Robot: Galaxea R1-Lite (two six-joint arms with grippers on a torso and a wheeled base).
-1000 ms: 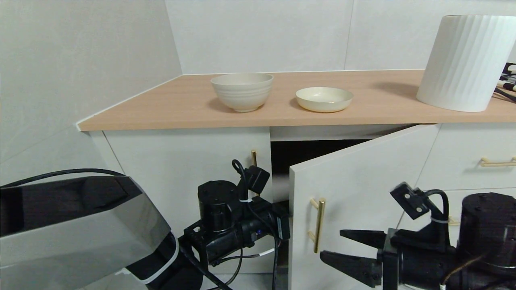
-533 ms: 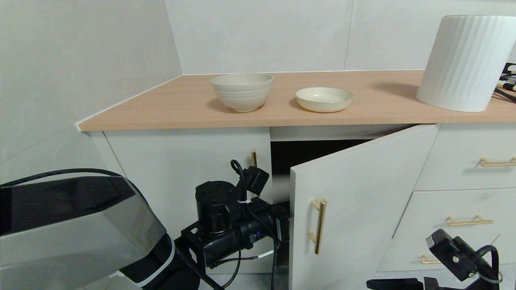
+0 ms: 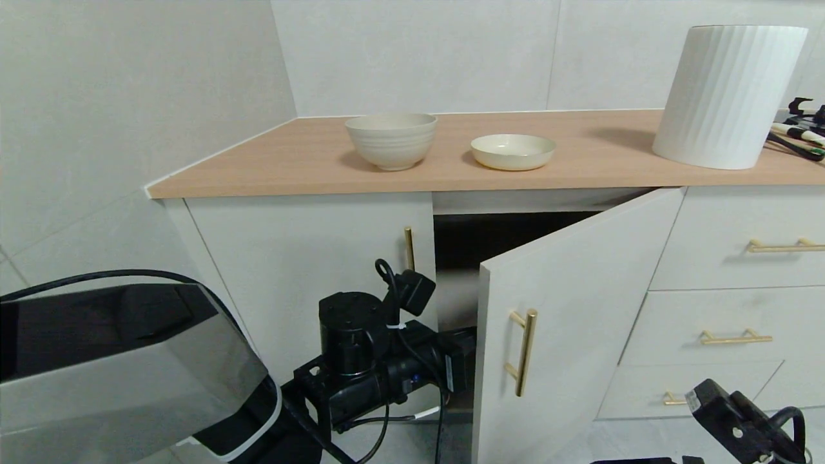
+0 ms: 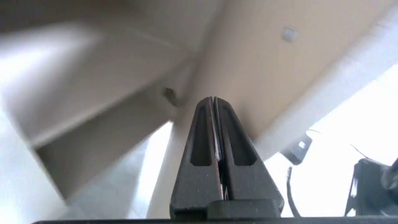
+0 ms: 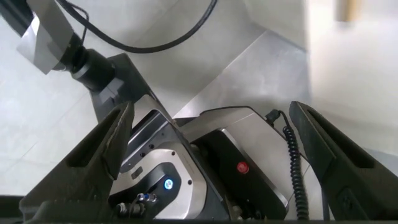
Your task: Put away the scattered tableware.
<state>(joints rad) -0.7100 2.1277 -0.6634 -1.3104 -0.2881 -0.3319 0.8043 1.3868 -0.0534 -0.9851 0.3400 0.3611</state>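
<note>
Black and clenched empty, the left pincer (image 4: 213,106) sits low at the gap beside the half-open cabinet door (image 3: 567,303), and that door hides its tips in the head view. The right pincer (image 5: 211,109) hangs released, jaws wide, its arm cut off by the frame edge. Well above both, the ribbed bowl (image 3: 391,140) and shallow dish (image 3: 513,151) rest apart on the wooden tabletop (image 3: 258,174).
</note>
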